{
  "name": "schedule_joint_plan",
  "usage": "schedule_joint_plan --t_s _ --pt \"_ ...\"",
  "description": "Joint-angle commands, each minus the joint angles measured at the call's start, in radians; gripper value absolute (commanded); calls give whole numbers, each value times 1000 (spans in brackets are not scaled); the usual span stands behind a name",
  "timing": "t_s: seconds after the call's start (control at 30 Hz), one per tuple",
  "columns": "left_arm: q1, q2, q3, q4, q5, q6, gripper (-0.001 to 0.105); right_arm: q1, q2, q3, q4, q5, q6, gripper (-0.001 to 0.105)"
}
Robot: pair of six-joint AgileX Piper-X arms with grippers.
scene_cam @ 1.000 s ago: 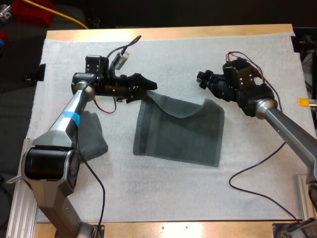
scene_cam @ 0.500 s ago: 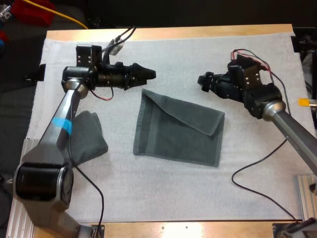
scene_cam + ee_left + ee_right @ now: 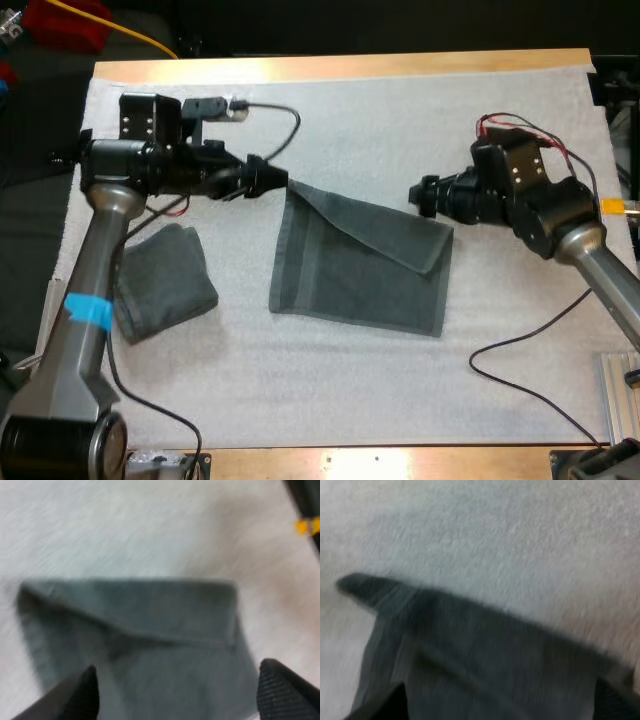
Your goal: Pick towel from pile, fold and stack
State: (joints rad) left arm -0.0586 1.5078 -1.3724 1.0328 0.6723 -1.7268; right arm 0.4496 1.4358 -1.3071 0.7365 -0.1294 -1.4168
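Note:
A dark grey-green towel point(image 3: 360, 265) lies flat on the middle of the white mat, its far edge folded over as a slanted flap. My left gripper point(image 3: 272, 181) hovers just left of the towel's far left corner. In the left wrist view its fingers point(image 3: 75, 697) stand wide apart, open and holding nothing, with the towel point(image 3: 150, 640) lying ahead of the left gripper point(image 3: 178, 672). My right gripper point(image 3: 426, 195) hangs just beyond the far right corner. Seen from its wrist, the right gripper point(image 3: 500, 690) is open above the towel's edge point(image 3: 485, 645).
A second dark towel point(image 3: 165, 280) lies folded on the mat at the left, beside my left arm. The white mat point(image 3: 350, 400) covers the table out to its wooden rim point(image 3: 400, 465). A cable point(image 3: 520, 360) trails over the mat's right part.
The left gripper has let go of the towel's far corner and drawn back to the left. The raised flap has dropped flat. The right gripper has shifted slightly right and nearer.

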Motion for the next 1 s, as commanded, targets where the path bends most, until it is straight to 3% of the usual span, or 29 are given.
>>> schedule_joint_plan --t_s 0.0,0.1,0.3,0.47,0.57,0.63,0.67,0.97 --pt "-4 -25 -5 41 -31 37 64 10 -20 -7 34 -4 -23 72" --pt "-13 -79 -5 100 -82 79 64 41 -50 -7 79 -2 -31 69" --pt "-95 -182 -5 161 -217 117 64 85 -83 -7 154 -2 -46 45" --pt "-188 -256 -5 176 -374 114 64 92 -100 -7 208 -2 -46 38" --pt "-225 -293 -5 176 -418 108 64 92 -110 -7 251 -2 -68 20" --pt "-247 -311 -5 176 -420 101 64 92 -115 -7 281 -2 -75 3" --pt "-253 -315 -5 176 -422 100 64 92 -116 -7 289 -2 -76 0" --pt "-272 -323 -3 179 -463 69 64 92 -114 -2 276 -2 -76 1"
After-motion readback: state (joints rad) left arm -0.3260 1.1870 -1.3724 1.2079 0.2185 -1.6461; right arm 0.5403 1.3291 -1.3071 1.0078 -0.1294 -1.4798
